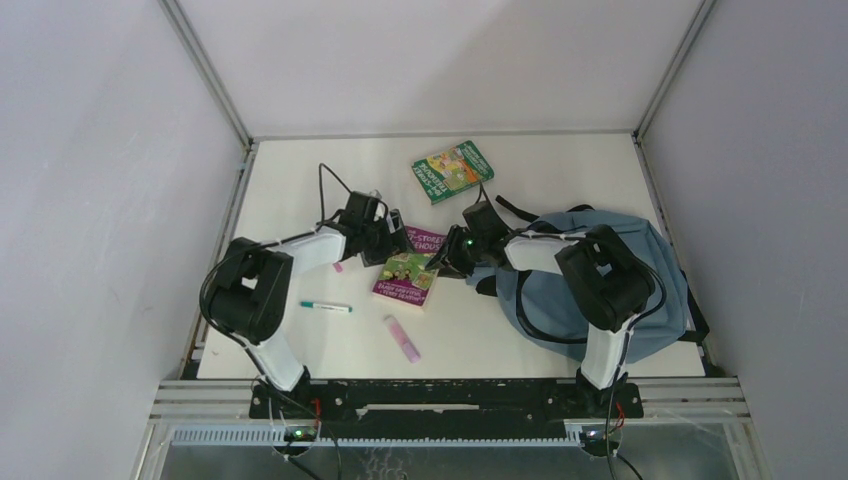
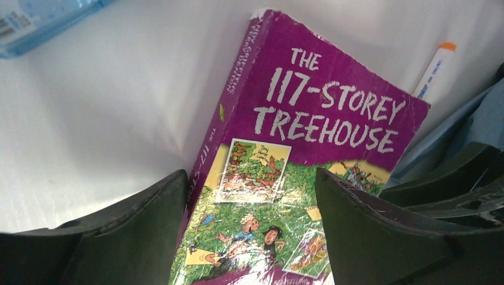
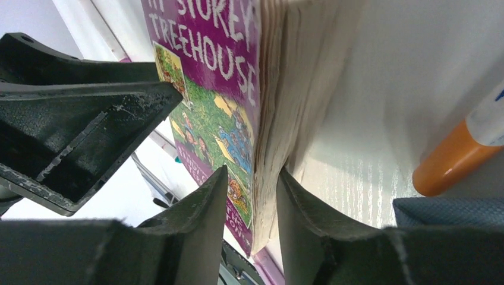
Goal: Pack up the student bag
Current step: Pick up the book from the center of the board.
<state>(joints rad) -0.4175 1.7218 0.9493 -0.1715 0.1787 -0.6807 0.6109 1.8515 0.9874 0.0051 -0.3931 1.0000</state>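
Top view, table: a white tabletop (image 1: 300, 180) walled in by pale panels.
Top view, bag: the soft dusty-blue fabric backpack (image 1: 650, 270) with black straps lies flat on the right half of the table, partly under the right arm.
Top view, book: a purple paperback book (image 1: 408, 272) with a green picture cover lies mid-table, just left of the backpack.
Top view, claws: the left claw (image 1: 388, 243) is over the book's far left corner. The right claw (image 1: 447, 258) is at its right edge, between the book and the backpack.
Top view, other things: a green picture book (image 1: 452, 170) lies farther back. A teal pen (image 1: 325, 306) and a pink highlighter (image 1: 402, 338) lie nearer the arm bases.

Left wrist, claw: the left claw (image 2: 251, 178) is spread wide, holding nothing. One finger is beside the spine and the other is over the cover.
Left wrist, book: the purple paperback book (image 2: 321, 113) reads "THE 117-STOREY TREEHOUSE".
Left wrist, around: a white marker with an orange cap (image 2: 437, 68) lies beyond the book. Backpack fabric (image 2: 484, 119) shows at the right, and a pale-blue flat thing with a barcode (image 2: 41, 18) at the top left.

Right wrist, claw: the right claw (image 3: 252, 175) is closing on the book's page edge, with one finger on the cover and the other on the underside.
Right wrist, book: the purple paperback book (image 3: 208, 71) is seen edge-on, its worn pages showing.
Right wrist, around: the marker's orange cap (image 3: 451, 166) rests on the table just above a strip of the backpack (image 3: 446, 211). A finger (image 3: 77, 119) of the left claw shows at the left.
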